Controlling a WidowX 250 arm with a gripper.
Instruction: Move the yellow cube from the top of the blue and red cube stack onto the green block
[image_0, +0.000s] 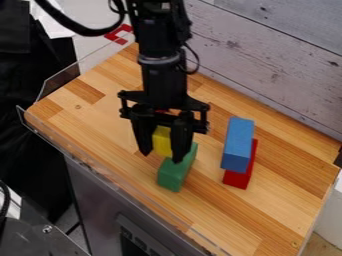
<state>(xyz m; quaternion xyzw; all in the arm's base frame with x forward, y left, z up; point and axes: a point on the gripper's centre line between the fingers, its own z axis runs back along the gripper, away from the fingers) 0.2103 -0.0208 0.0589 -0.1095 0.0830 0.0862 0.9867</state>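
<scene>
One yellow rectangular block (161, 141) is clamped between the fingers of the black claw (161, 158), near one green oblong block (176, 171). One blue oblong block (238, 144) rests on one red oblong block (238, 180) on the striped wooden table (284, 200), beside a whitewashed plank wall (267, 65).

No text, label, brand, number or sign can be read.

This is looking like a robotics lab or workshop: a black robot arm (160, 77) is hanging over a wooden worktop (287, 202), clear plastic edging (61, 84) is lining its left side, a whitewashed plank panel (267, 62) is standing behind, and bolted metal hardware (40, 235) is occupying the near left corner.
</scene>
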